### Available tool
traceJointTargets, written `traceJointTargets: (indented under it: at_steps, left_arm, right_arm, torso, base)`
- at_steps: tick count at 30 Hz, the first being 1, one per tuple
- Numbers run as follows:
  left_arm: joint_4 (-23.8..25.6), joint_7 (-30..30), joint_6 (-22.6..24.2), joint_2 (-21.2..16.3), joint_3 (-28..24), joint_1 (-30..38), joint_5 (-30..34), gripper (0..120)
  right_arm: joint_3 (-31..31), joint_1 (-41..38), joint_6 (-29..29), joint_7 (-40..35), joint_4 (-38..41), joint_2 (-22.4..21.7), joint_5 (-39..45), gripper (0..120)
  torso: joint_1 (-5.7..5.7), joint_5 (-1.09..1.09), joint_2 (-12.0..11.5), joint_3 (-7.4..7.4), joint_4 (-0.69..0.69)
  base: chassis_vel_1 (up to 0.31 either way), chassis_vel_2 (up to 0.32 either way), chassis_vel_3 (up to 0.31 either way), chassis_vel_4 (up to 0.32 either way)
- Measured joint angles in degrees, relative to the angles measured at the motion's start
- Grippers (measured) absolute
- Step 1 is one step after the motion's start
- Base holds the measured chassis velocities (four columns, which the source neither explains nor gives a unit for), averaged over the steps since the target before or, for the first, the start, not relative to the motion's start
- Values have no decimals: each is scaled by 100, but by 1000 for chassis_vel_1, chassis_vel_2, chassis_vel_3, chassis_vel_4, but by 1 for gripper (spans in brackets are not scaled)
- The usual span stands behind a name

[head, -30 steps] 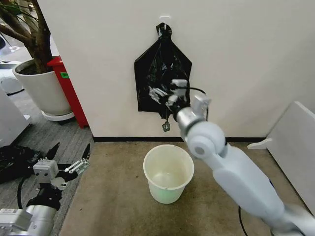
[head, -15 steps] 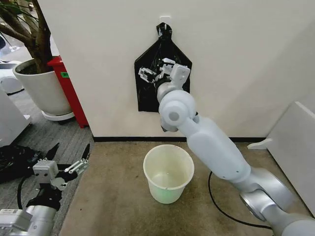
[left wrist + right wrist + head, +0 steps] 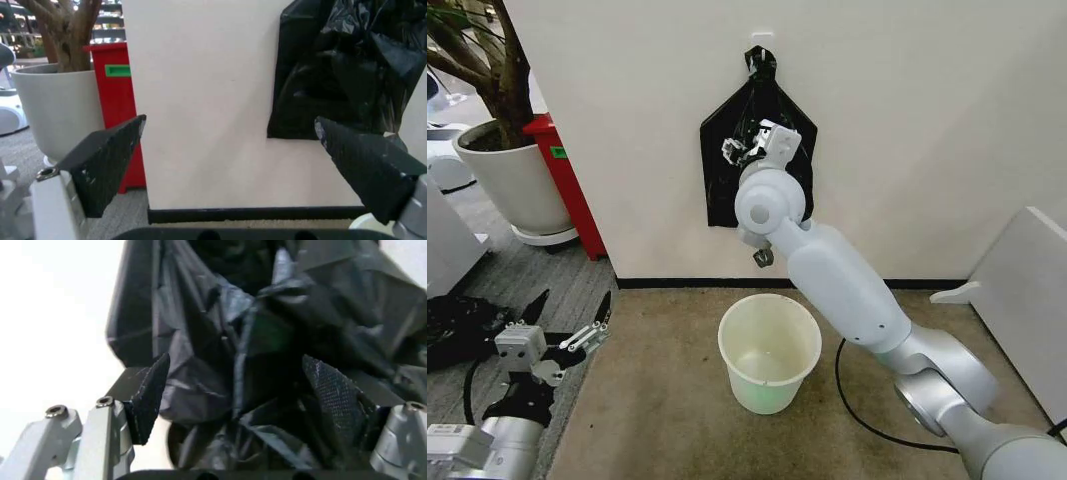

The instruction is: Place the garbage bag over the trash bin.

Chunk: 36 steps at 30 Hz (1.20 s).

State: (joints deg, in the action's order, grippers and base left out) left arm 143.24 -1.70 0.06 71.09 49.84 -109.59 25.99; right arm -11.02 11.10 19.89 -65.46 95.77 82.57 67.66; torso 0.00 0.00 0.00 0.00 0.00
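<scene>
Head view: our right gripper (image 3: 745, 150) is up at the garbage bag (image 3: 727, 190) hanging on the wall, while the trash bin (image 3: 769, 352) sits on the floor right below.
Up there we can't really tell how far the fingers are spread, and our left gripper (image 3: 567, 318) waits low at our left side with its fingers spread wide, near a plant pot (image 3: 512, 180). Left wrist view: our left gripper (image 3: 230, 165) gapes wide with nothing between its fingers, the garbage bag (image 3: 340, 75) well beyond on the wall. Right wrist view: our right gripper (image 3: 243, 400) has its fingers wide apart, and the crinkled garbage bag (image 3: 267, 325) bulges between them, not pinched yet.
</scene>
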Motion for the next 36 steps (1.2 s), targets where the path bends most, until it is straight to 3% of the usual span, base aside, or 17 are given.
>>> traceJointTargets:
  at_steps: [8,16,27,31,36]
  left_arm:
    - [0,7,-10,4,-26,30,10,100]
    - [0,9,-22,4,-32,40,22,100]
    - [0,15,-30,23,-35,50,28,100]
    - [0,16,-31,26,-36,48,28,100]
    - [0,16,-37,32,-37,49,26,100]
  right_arm:
    - [89,-31,0,-49,-82,-114,33,81]
    - [188,-33,-48,-141,-202,-112,171,78]
    - [325,-12,-109,-212,-256,-209,362,34]
    - [359,-12,-115,-218,-291,-207,377,26]
    - [421,-4,-165,-282,-345,-205,524,6]
  torso:
    - [0,0,0,0,0]
    - [0,0,0,0,0]
    - [0,0,0,0,0]
    - [0,0,0,0,0]
    - [0,0,0,0,0]
  base:
    - [0,0,0,0]
    - [0,0,0,0]
    - [0,0,0,0]
    - [0,0,0,0]
    - [0,0,0,0]
